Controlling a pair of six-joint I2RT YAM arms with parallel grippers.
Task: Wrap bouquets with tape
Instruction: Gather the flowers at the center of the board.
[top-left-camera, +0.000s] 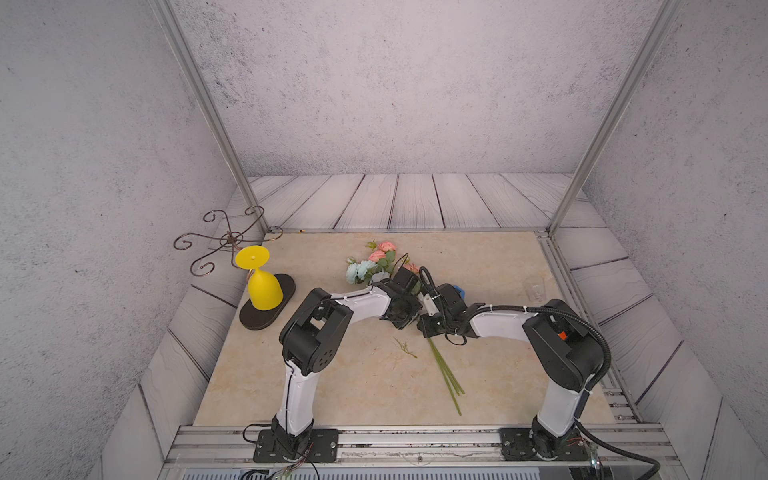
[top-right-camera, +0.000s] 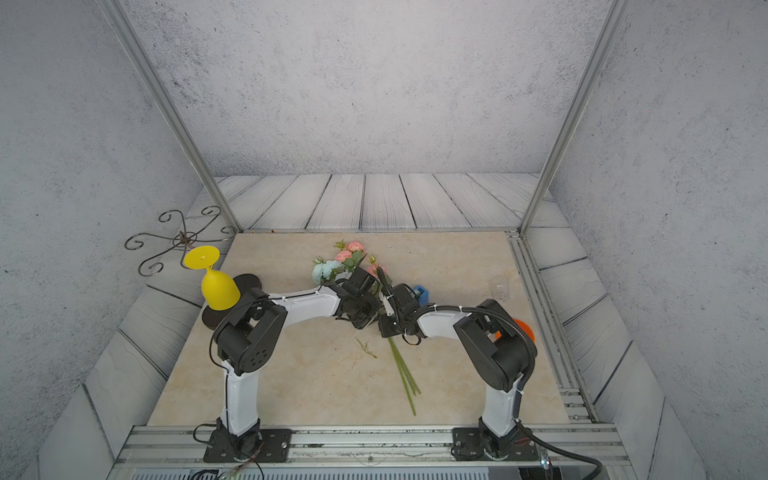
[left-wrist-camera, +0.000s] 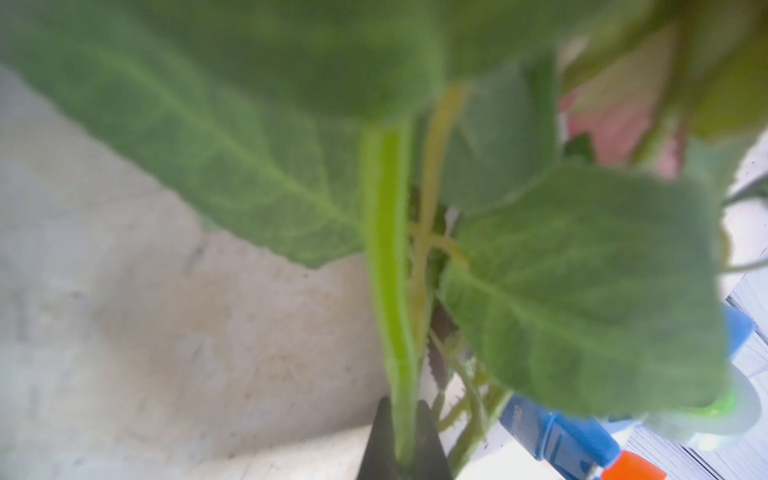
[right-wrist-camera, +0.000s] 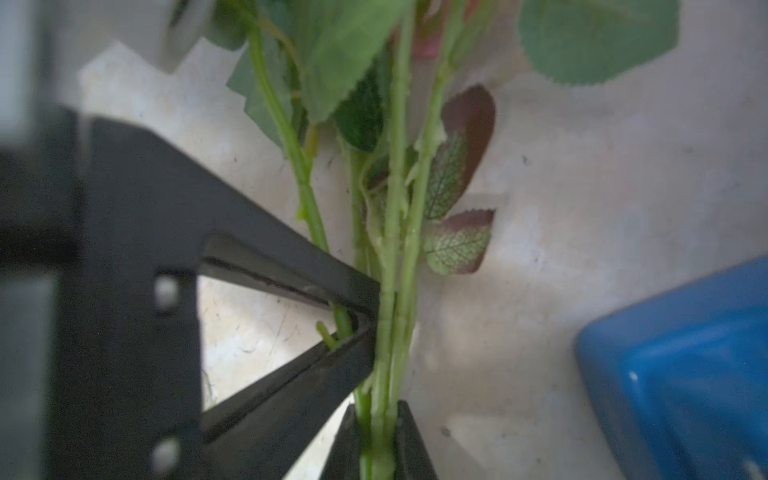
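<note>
On the left we see a yellow cup (top-left-camera: 264, 291) upside down (on a dark board (top-left-camera: 253, 322)). In the middle the left gripper (left-wrist-camera: 401, 436) pinches the bouquet (top-left-camera: 365, 269) by its stems, and the right gripper (right-wrist-camera: 376, 440) squeezes the same stems just beside it. The tape (top-left-camera: 458, 289) in its blue holder sits near, on their right.

Both top views look steeply down from high over the six o'clock edge of the table (top-left-camera: 353, 390) toward the twelve o'clock wall. They are far enough back to hold both arms and share almost the whole scene, shifted slightly sideways. The right wrist camera sits very close, facing along the stems of the bouquets (right-wrist-camera: 395, 249) toward roughly eleven o'clock. The left wrist camera, closer still and blurred, seems to face the three o'clock side. Both catch the stems and the blue tape (right-wrist-camera: 681, 365) dispenser.
</note>
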